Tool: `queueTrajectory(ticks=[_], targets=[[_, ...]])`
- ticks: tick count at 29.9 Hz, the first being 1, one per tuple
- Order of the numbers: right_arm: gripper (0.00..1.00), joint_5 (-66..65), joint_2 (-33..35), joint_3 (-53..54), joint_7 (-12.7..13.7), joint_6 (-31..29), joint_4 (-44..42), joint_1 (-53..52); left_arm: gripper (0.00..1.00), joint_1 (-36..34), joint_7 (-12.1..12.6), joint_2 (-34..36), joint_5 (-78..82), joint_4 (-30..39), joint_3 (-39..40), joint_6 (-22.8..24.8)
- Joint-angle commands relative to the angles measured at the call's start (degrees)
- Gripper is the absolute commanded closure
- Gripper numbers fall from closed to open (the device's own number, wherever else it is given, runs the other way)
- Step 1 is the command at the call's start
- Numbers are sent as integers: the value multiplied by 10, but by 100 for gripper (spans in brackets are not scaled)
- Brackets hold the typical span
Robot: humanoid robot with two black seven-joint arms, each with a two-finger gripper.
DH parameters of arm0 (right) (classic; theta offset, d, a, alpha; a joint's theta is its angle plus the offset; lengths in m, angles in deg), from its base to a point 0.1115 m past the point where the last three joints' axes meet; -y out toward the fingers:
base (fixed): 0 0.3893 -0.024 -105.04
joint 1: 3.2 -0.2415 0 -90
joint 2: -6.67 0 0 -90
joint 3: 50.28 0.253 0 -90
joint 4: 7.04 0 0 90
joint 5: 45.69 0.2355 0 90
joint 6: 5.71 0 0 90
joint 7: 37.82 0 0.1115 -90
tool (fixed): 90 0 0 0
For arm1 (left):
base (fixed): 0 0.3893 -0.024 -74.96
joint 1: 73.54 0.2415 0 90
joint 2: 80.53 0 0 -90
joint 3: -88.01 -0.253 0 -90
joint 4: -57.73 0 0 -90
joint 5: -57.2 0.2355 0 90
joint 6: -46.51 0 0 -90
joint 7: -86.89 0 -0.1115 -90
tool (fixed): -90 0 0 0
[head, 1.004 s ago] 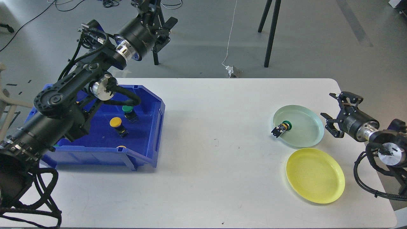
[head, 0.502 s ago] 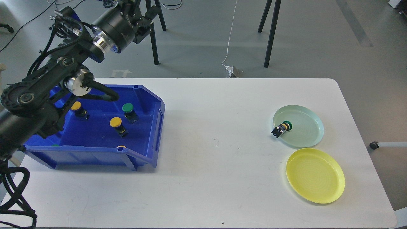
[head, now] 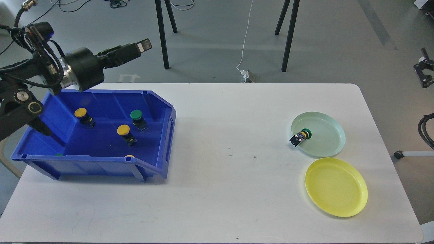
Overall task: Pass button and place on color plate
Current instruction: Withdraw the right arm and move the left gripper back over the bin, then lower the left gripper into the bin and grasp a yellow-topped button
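Observation:
A green button (head: 301, 135) lies on its side at the left rim of the pale green plate (head: 327, 145). The yellow plate (head: 336, 187) in front of it holds nothing. The blue bin (head: 101, 166) on the left holds two yellow buttons (head: 81, 113) (head: 123, 129), a green button (head: 136, 115), and two more half hidden behind its front wall. My left gripper (head: 140, 46) hovers above the bin's back edge, pointing right, seen side-on with nothing in it. Only a dark part of my right gripper (head: 423, 69) shows at the right edge, off the table.
The white table (head: 230, 189) has bare surface between the bin and the plates. Black stand legs (head: 288, 34) and a white cable (head: 247, 40) are on the floor behind the table.
My left arm has swung left off the bin, uncovering its inside. My right arm has pulled back from the green plate to the right edge of the view.

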Motion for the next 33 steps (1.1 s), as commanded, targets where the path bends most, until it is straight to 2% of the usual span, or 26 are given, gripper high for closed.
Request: queueTrajectory(ticks=[1,7,12,16,19,26,33], targets=[[6,0,-13,0,0,0,2,4,4,0,0,27,142,-2,-51,0],[6,-1,-13,-2,1,0,3,10,8,0,0,13,296,-44,-95,2],[6,-1,-12,-2,1,0,3,12,9,-7,-3,-60,312,-151,-146,3],[6,-1,-12,-3,2,0,4,15,9,-7,-34,-100,312,-217,-170,3],[6,-2,-12,-5,2,0,4,15,10,-8,-39,-114,311,-250,-197,2],[6,-3,-13,-12,2,0,7,15,16,-2,-40,-126,309,-261,-205,3],[6,-4,-14,-14,2,0,9,15,31,0,-41,-144,311,-297,-205,2]])
